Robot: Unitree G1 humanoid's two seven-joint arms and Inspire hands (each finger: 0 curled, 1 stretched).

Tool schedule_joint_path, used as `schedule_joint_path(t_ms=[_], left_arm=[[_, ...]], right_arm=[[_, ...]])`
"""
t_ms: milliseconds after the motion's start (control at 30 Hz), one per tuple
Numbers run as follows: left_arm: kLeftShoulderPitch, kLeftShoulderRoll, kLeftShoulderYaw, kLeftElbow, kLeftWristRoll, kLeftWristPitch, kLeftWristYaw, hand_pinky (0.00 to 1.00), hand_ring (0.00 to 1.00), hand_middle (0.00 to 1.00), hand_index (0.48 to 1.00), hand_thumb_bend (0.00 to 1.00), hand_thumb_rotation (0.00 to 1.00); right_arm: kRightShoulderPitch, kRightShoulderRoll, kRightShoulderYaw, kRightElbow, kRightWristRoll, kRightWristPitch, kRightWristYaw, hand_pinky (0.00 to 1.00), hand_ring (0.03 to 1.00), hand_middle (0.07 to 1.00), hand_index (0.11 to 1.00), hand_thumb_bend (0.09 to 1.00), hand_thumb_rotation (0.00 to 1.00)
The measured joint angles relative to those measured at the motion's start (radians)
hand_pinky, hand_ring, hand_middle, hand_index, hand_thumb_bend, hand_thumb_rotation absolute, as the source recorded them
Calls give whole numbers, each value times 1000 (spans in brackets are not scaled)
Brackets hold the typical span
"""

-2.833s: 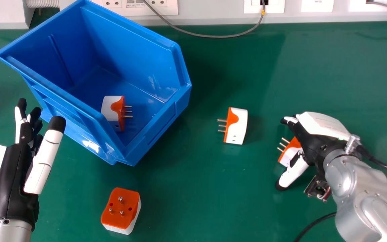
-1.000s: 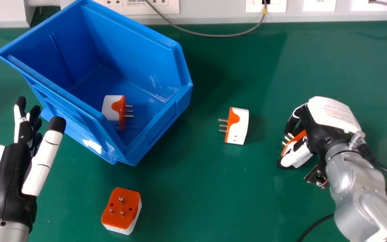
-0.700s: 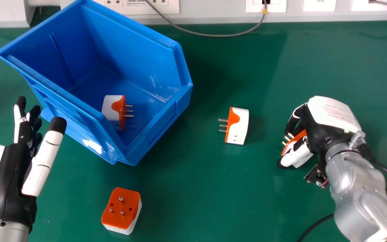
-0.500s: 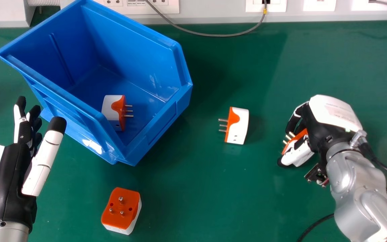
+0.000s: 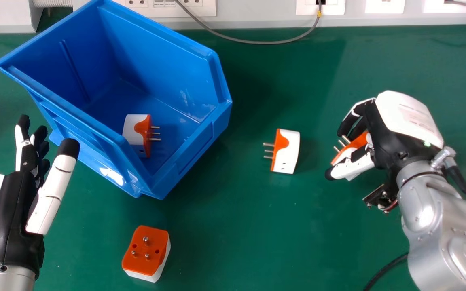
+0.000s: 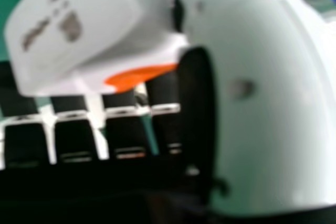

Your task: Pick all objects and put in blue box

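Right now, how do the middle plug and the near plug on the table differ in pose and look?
The middle plug lies with its pins pointing left; the near plug has its pins up. The middle plug shows mostly its white side; the near plug mostly its orange face. Both are orange and white, with three pins, and rest on the table.

Left hand (image 5: 12, 210), on the robot's side of the blue box (image 5: 196, 149), is black and white with black fingertips, plus a silver cuff (image 5: 8, 281) with a tiny square code. Right hand (image 5: 395, 139), well right of the box, matches: white back shell (image 5: 411, 115), faint print, little green light (image 5: 427, 143). Chunky metal connector (image 5: 443, 157), black cable (image 5: 465, 184), rounded silver forearm (image 5: 439, 218) dotted with small screws.
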Motion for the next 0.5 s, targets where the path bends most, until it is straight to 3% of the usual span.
schedule_joint_path(t_ms=[267, 500], left_arm=[[0, -1, 0, -6, 0, 9, 5, 1000, 1000, 1000, 1000, 714, 841], [-2, 0, 0, -5, 0, 9, 8, 1000, 1000, 1000, 1000, 717, 838]], right_arm=[[83, 22, -55, -215, 7, -9, 1, 308, 409, 508, 536, 491, 0], [156, 35, -58, -345, 5, -33, 5, 301, 410, 509, 543, 489, 0]])
